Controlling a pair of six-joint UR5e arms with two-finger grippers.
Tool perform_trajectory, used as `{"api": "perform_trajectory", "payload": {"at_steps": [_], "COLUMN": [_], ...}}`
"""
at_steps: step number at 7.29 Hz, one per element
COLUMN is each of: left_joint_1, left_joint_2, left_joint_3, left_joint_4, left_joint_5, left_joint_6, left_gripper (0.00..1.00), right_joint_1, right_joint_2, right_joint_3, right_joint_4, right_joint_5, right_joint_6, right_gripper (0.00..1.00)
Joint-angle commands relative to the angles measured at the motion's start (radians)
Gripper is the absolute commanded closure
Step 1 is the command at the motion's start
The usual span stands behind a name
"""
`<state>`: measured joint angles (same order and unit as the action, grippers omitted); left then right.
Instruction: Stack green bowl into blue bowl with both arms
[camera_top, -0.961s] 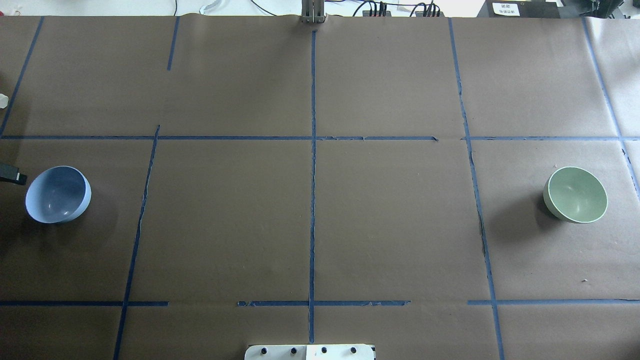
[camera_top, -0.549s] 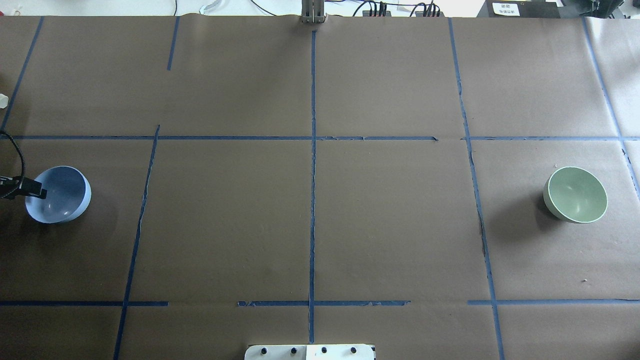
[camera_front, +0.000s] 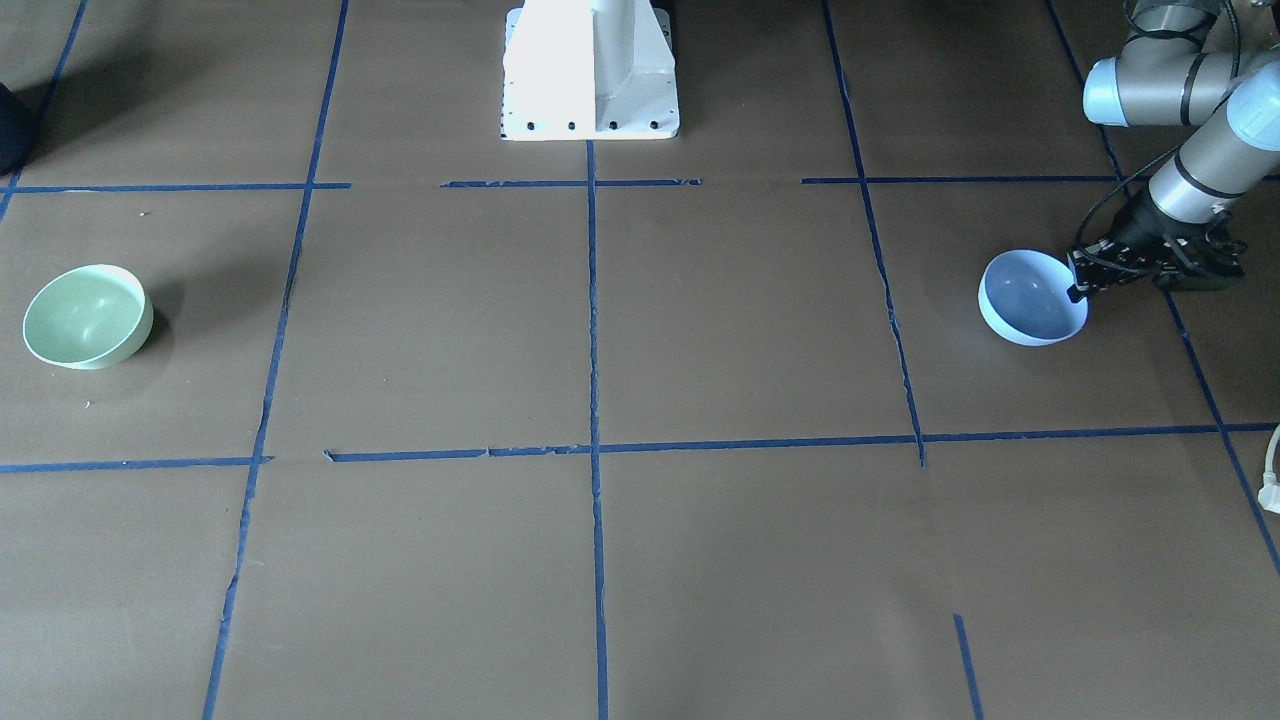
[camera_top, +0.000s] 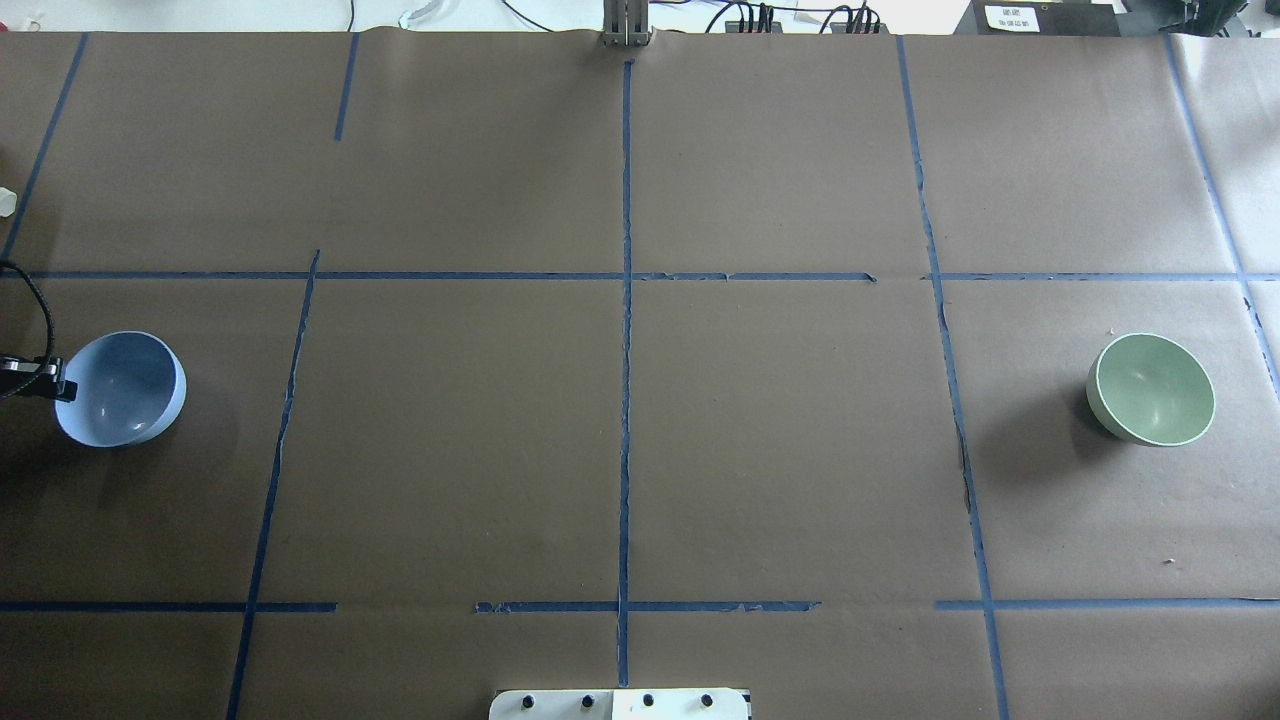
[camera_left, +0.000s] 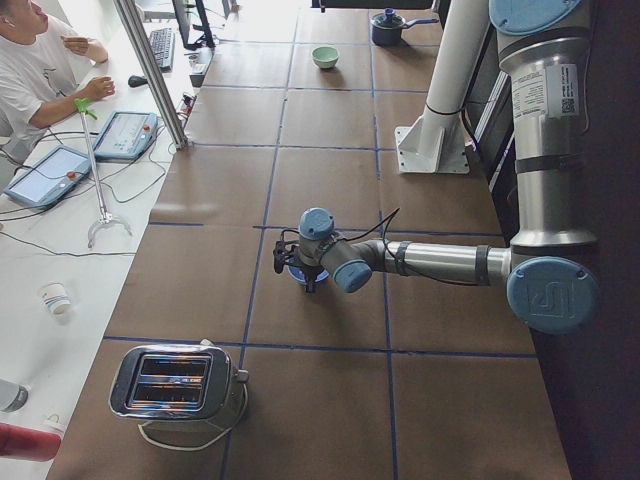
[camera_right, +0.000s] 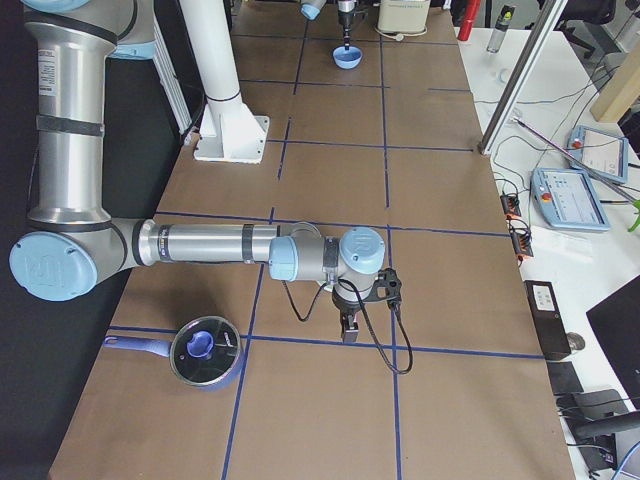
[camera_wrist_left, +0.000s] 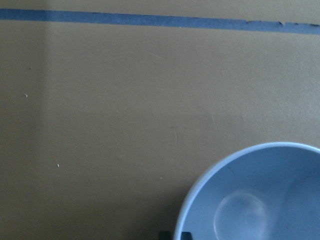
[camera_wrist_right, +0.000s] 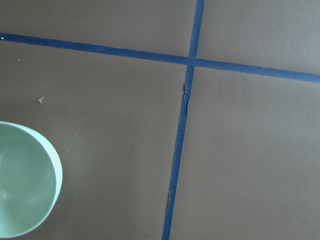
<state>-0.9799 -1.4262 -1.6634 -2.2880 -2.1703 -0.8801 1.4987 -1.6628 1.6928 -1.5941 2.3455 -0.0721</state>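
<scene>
- At the robot's left end of the bench (camera_top: 780, 450), the blue bowl (camera_top: 122, 390) sits mouth up on brown paper, inside a square marked out by blue tape lines (camera_top: 626, 300).
- The left arm (camera_front: 1200, 150) slopes down to it, and the left fingers (camera_front: 1080, 284) meet the bowl's rim on the side away from the bench's middle.
- From the left wrist camera, two dark tips show at the bottom edge. They are close together, one on either side of the rim, so the fingers are narrow and nipped onto the blue bowl.
- The green bowl (camera_top: 1150, 390) sits mouth up at the opposite end of the bench, well apart from the blue one and not touching either arm.
- From the right wrist camera, the green bowl fills the lower left corner, beside a crossing of two tape lines.
- The right arm (camera_right: 200, 243) lies low and level over the bench, and the right fingers (camera_right: 349, 328) point down near a tape line. Only the right side view shows them, so I cannot tell whether they are wide or narrow.
- A white pedestal (camera_front: 590, 70) stands at the robot's edge, midway between the two bowls.
- A toaster (camera_left: 175, 385) sits at the near end in the left side view.
- A lidded pan (camera_right: 205, 350) lies near the right arm.
</scene>
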Motion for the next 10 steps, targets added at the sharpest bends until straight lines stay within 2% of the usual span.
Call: {"api": "perform_trajectory", "payload": {"at_steps": [1, 3, 4, 5, 6, 7, 8, 9, 10], "left_joint_1": [0.0, 0.001, 0.042, 0.135, 0.252, 0.348, 0.439, 0.47, 0.478], "left_joint_2": [-0.017, -0.197, -0.355, -0.513, -0.657, -0.71, -0.779, -0.842, -0.844], "left_joint_3": [-0.07, -0.168, -0.177, -0.173, -0.152, -0.139, -0.075, -0.006, 0.032], "left_joint_4": [0.037, 0.274, 0.409, 0.544, 0.661, 0.689, 0.684, 0.677, 0.624], "left_joint_5": [-0.011, -0.019, -0.008, 0.033, 0.118, 0.191, 0.264, 0.292, 0.294], "left_joint_6": [-0.052, -0.187, -0.282, -0.375, -0.47, -0.514, -0.578, -0.586, -0.585], "left_gripper": [1.0, 1.0, 1.0, 1.0, 1.0, 1.0, 1.0, 1.0, 1.0], "right_joint_1": [0.0, 0.0, 0.0, 0.0, -0.005, -0.006, -0.008, -0.008, -0.008], "right_joint_2": [0.0, 0.0, 0.0, 0.003, 0.009, 0.009, 0.014, 0.02, 0.02], "right_joint_3": [0.001, 0.001, 0.002, 0.002, 0.002, 0.001, 0.007, 0.007, 0.005], "right_joint_4": [0.0, 0.0, 0.0, 0.0, 0.003, 0.031, 0.035, 0.036, 0.036], "right_joint_5": [0.0, 0.0, 0.005, 0.009, 0.009, 0.008, 0.009, 0.008, 0.008], "right_joint_6": [0.0, 0.0, 0.0, 0.0, -0.003, 0.0, 0.0, 0.0, 0.0], "right_gripper": [0.0, 0.0, 0.0, 0.0, 0.0, 0.0, 0.0, 0.0, 0.0]}}
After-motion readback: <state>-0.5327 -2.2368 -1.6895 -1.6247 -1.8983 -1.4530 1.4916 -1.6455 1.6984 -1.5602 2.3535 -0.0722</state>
